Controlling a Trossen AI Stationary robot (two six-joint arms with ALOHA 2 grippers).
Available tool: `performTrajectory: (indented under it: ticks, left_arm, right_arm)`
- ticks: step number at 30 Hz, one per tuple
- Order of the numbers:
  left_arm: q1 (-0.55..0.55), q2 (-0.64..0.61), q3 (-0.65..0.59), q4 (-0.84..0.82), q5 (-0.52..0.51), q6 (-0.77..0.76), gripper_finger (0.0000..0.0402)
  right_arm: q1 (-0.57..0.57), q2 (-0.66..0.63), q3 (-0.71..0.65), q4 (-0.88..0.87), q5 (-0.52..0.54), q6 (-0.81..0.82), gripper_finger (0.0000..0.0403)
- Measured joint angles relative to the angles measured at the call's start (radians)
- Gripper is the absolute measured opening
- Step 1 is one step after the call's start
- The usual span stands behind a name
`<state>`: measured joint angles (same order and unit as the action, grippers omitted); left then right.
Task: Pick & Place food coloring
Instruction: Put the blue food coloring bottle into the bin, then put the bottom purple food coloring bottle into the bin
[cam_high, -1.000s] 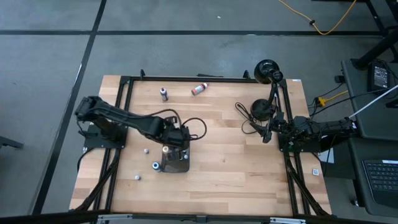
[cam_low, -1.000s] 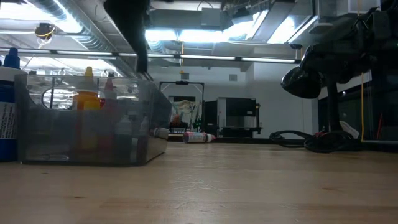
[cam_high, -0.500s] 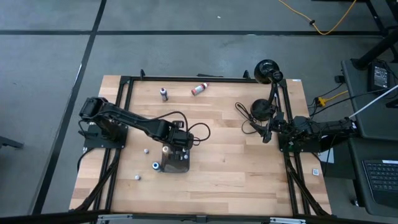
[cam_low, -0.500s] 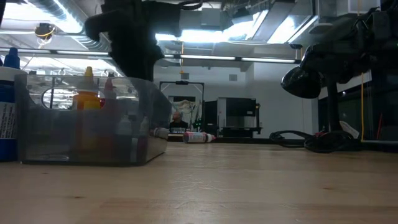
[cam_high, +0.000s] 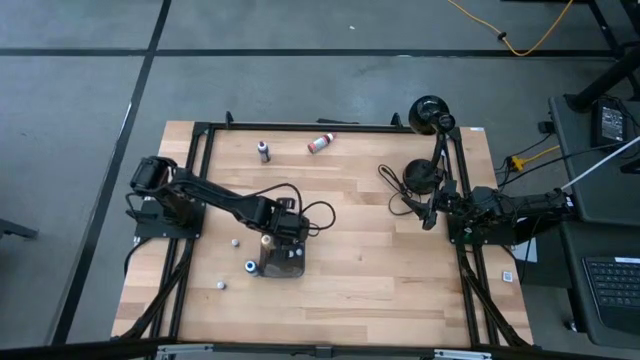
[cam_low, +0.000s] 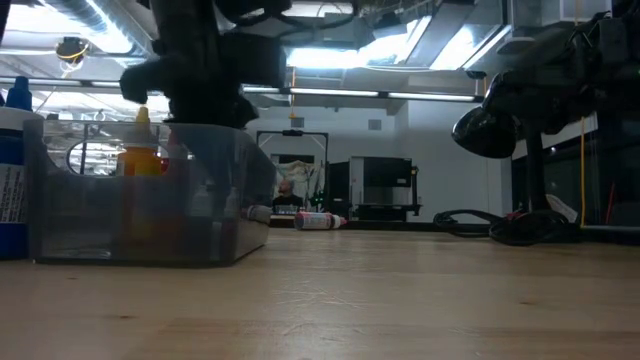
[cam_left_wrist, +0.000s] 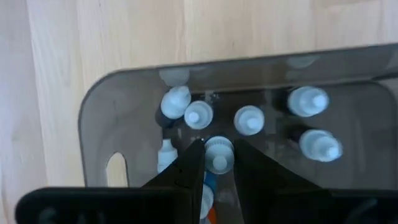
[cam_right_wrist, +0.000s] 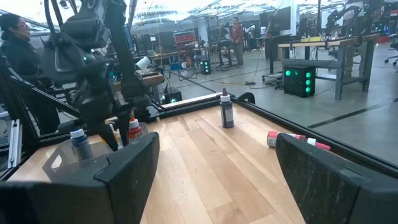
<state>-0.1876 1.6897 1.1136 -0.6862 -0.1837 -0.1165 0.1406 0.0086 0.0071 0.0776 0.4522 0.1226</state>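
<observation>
A dark grey tray (cam_high: 272, 268) stands near the table's left middle and holds several small white-capped food coloring bottles (cam_left_wrist: 249, 119). My left gripper (cam_left_wrist: 217, 163) hangs just over the tray (cam_left_wrist: 124, 106), pointing steeply down, shut on one food coloring bottle (cam_left_wrist: 219, 149). In the low view the left gripper (cam_low: 200, 85) shows as a dark mass just above the tray's rim (cam_low: 230, 130). My right gripper (cam_right_wrist: 214, 180) waits open at the table's right edge, pointing level across the table. My left gripper pinches a small bottle between its two fingers (cam_left_wrist: 189, 168), and the bottle's white ribbed cap (cam_left_wrist: 219, 147) shows at their tips. The fingers come from above, pointing steeply down. The bottle stands upright over the tray. Whether its base touches the tray floor cannot be told.
Loose bottles stand left of the tray: a blue-capped one (cam_high: 250, 266) and two tiny white ones (cam_high: 236, 241), (cam_high: 221, 285). Near the far edge a dark bottle (cam_high: 263, 150) stands and a red-and-white one (cam_high: 320, 143) lies. A black lamp and cables (cam_high: 420, 178) sit at the right.
My left gripper has come down toward the tray with the bottle and has rolled somewhat about its own axis. It stays shut.
</observation>
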Motion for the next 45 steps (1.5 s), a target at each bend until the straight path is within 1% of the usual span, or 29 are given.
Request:
performTrajectory:
  ticks: [7,12,17,20,24,26,34,39,45]
  left_arm:
    - [0.007,0.051,-0.003,0.025,0.0,-0.003,0.0065]
    - [0.007,0.062,-0.003,0.017,-0.001,-0.006,0.0065]
    - [0.014,0.062,-0.003,0.016,-0.055,-0.013,0.007]
    - [0.015,0.062,-0.003,0.012,-0.049,-0.027,0.0086]
    - [0.013,0.062,-0.003,0.012,0.008,-0.014,0.0107]
    - [0.014,0.062,-0.003,0.013,0.019,-0.011,0.0115]
    - [0.013,0.059,-0.003,0.009,-0.005,-0.027,0.0149]
    - [0.012,0.046,-0.003,0.0,-0.005,-0.024,0.0179]
    - [0.011,0.009,0.013,-0.012,-0.003,0.022,0.0218]
  right_arm:
    - [0.0,0.0,0.0,0.0,0.0,0.0,0.0323]
    - [0.0,0.0,0.0,0.0,0.0,0.0,0.0323]
    - [0.0,0.0,0.0,0.0,0.0,0.0,0.0323]
    - [0.0,0.0,0.0,0.0,0.0,0.0,0.0323]
    - [0.0,0.0,0.0,0.0,0.0,0.0,0.0323]
    - [0.0,0.0,0.0,0.0,0.0,0.0,0.0323]
    - [0.0,0.0,0.0,0.0,0.0,0.0,0.0323]
    - [0.0,0.0,0.0,0.0,0.0,0.0,0.0323]
    - [0.0,0.0,0.0,0.0,0.0,0.0,0.0323]
